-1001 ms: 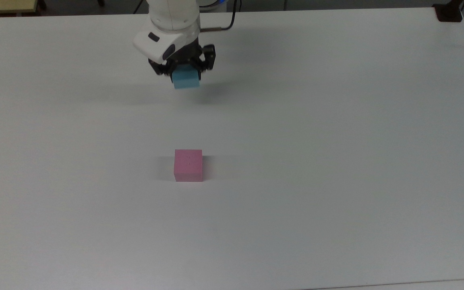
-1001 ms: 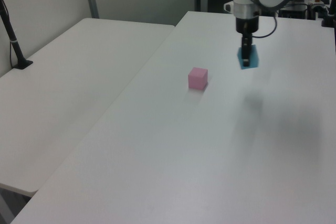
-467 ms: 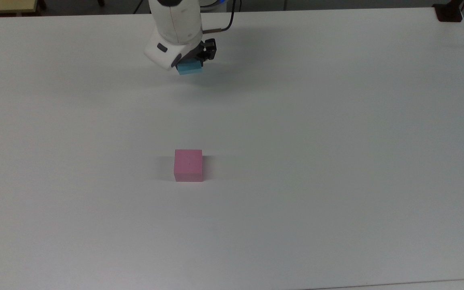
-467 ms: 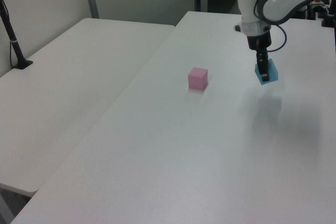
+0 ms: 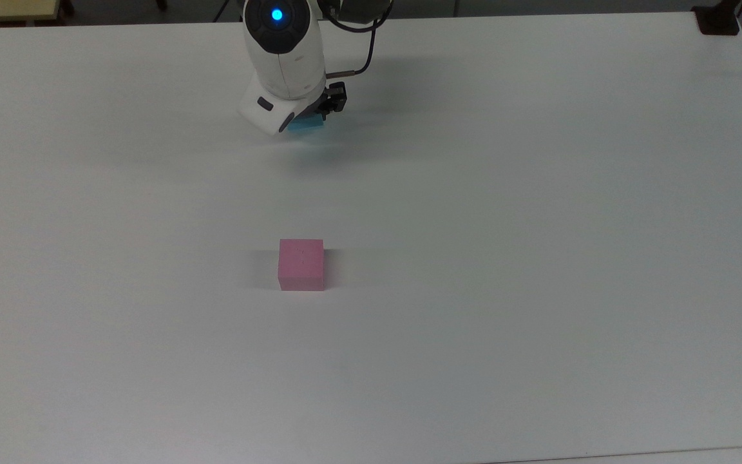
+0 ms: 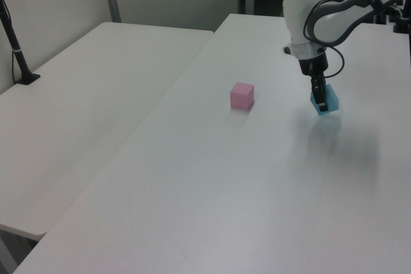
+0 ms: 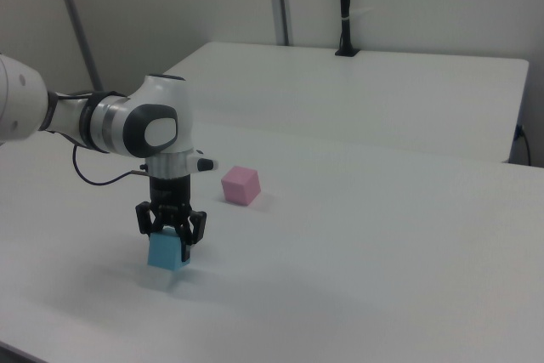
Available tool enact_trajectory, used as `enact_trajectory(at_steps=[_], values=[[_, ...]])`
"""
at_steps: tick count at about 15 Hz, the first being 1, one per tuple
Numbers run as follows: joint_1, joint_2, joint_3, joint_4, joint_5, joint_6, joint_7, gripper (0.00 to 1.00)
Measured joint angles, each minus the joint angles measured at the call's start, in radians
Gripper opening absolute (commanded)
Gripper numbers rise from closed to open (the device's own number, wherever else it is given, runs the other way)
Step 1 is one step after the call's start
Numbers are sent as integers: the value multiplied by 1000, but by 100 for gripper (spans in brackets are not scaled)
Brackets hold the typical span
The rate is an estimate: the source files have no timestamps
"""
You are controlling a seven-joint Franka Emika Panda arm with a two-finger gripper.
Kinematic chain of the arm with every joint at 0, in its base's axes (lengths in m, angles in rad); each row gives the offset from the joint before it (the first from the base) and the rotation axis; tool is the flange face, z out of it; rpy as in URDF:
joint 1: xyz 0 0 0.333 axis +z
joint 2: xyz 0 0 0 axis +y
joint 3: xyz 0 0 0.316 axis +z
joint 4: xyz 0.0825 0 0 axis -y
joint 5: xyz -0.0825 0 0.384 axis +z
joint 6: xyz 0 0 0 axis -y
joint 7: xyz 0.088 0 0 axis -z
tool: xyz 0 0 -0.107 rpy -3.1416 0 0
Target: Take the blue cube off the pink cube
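Note:
The pink cube sits alone on the white table, with nothing on top of it. It also shows in the left view and the right view. My gripper is shut on the blue cube, well away from the pink cube toward the top view's top. The arm's white wrist covers most of the blue cube from above. In the right view the gripper points straight down and holds the blue cube very low over the table. I cannot tell whether it touches. The left view shows the blue cube slightly tilted in the gripper.
A second white table adjoins along the left view's left. A black post stands on it, also seen as the post in the right view. A black mount sits at the top view's top right corner.
The gripper has carried the blue cube farther from the pink cube and lowered it close to the table. The pink cube has not moved.

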Motion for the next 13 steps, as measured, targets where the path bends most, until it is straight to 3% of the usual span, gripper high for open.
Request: enact_trajectory(at_steps=[8, 13], values=[[-8, -13, -2, 40, 0, -4, 12, 100], [-10, -104, -3, 234, -50, -114, 247, 100]])
